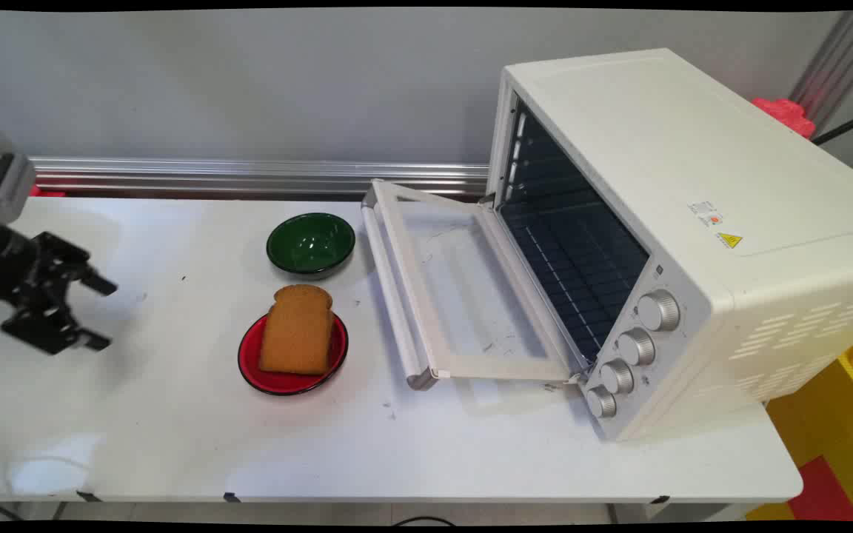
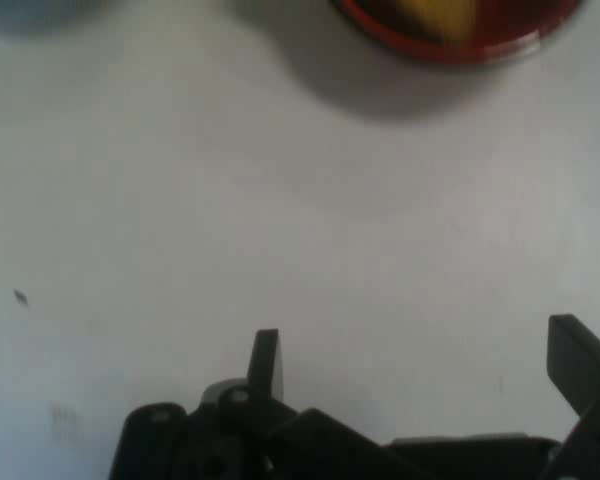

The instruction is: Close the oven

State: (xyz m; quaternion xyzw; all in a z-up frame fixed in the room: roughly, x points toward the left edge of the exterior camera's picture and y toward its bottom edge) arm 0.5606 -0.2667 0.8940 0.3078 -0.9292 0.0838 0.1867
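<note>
**Claw spread wide, left of the bread**

The claw [image 1: 101, 313] hangs released and empty over the worktop [image 1: 175, 429]. In the hand view the red plate [image 2: 460, 45] is cut off at the top. The bread [image 1: 297, 329] lies on it, long axis running toward the green bowl [image 1: 311, 243]. An oven [image 1: 693, 244] stands open to the right.

Lab bench — white table [image 1: 175, 444], aluminium rail [image 1: 249, 176], toaster oven [image 1: 686, 244] staged.
</note>
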